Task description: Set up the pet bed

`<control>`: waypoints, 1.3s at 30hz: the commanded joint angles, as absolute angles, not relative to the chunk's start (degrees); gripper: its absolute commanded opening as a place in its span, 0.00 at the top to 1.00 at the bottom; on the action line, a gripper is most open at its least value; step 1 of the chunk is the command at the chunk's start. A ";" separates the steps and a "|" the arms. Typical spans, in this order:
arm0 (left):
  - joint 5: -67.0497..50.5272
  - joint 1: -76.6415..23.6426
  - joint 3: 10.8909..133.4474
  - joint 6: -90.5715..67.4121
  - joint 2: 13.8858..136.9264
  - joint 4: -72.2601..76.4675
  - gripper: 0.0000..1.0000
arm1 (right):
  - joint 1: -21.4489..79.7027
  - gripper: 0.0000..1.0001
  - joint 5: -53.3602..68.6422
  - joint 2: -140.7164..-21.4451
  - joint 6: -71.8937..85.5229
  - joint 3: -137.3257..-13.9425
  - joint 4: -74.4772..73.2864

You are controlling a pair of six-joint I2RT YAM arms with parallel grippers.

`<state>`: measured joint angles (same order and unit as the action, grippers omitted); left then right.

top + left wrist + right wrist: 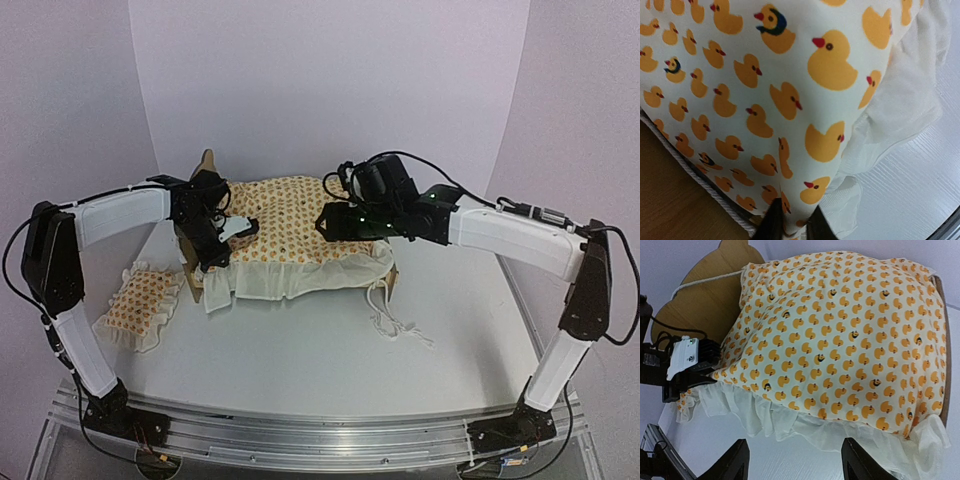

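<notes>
The light-wood bed frame, with its scalloped headboard, stands at the back of the table. The cream duck-print ruffled bedding lies on top of it. My left gripper is shut on the bedding's corner near the headboard; it also shows in the top view. My right gripper is part open and empty. It hovers above the right half of the bedding, and also shows in the top view. The matching pillow lies on the table left of the bed.
A white cord trails on the table off the bed's near right corner. Another cord runs across the headboard. White walls close in the back and sides.
</notes>
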<state>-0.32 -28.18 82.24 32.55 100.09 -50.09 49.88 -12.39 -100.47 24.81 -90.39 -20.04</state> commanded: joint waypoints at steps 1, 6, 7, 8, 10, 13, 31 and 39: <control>-5.40 -28.21 87.65 31.37 98.45 -51.31 0.97 | 51.59 0.37 -6.17 -105.01 22.09 -95.67 -17.59; -5.67 -28.24 88.94 32.31 98.21 -50.96 1.00 | 52.44 0.38 -0.76 -109.61 21.79 -100.12 -16.57; -6.09 -28.24 90.31 31.74 98.13 -50.50 1.00 | 52.84 0.38 1.35 -110.69 20.83 -101.35 -16.03; -6.26 -28.18 91.80 31.10 97.95 -49.42 1.00 | 53.56 0.38 3.20 -112.00 19.63 -102.32 -15.15; -6.37 -28.05 94.28 29.67 97.78 -46.80 1.00 | 55.20 0.39 7.92 -114.02 16.20 -103.47 -11.17; -6.98 -27.49 99.20 28.18 99.06 -45.16 1.00 | 58.52 0.41 12.78 -115.96 11.71 -100.56 0.56; -12.80 -27.07 103.68 22.44 102.05 -40.18 1.00 | 58.35 0.56 -9.16 -138.32 25.38 -112.02 18.72; -12.89 -27.08 103.06 22.24 102.19 -39.39 1.00 | 55.22 0.45 -3.35 -148.51 28.94 -126.08 18.80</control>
<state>-11.80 -27.31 100.92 23.47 102.30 -42.37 56.25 -5.16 -144.85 25.77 -119.03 16.07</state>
